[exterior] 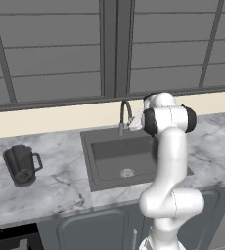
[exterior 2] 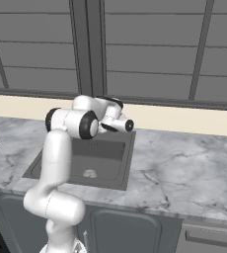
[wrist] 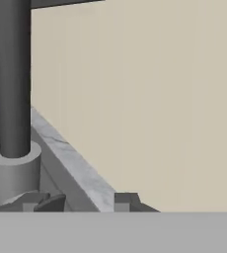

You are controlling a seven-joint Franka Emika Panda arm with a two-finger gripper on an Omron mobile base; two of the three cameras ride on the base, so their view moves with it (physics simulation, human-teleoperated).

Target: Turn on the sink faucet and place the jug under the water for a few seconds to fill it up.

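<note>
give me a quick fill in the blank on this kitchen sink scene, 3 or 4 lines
1. The jug stands on the counter to the ____ of the sink in the left base view.
2. The end effector is close to the base of the ____.
3. The jug stands ____, not tipped over.
4. No ____ runs from the faucet into the sink.

Missing words: left; faucet; upright; water
</note>
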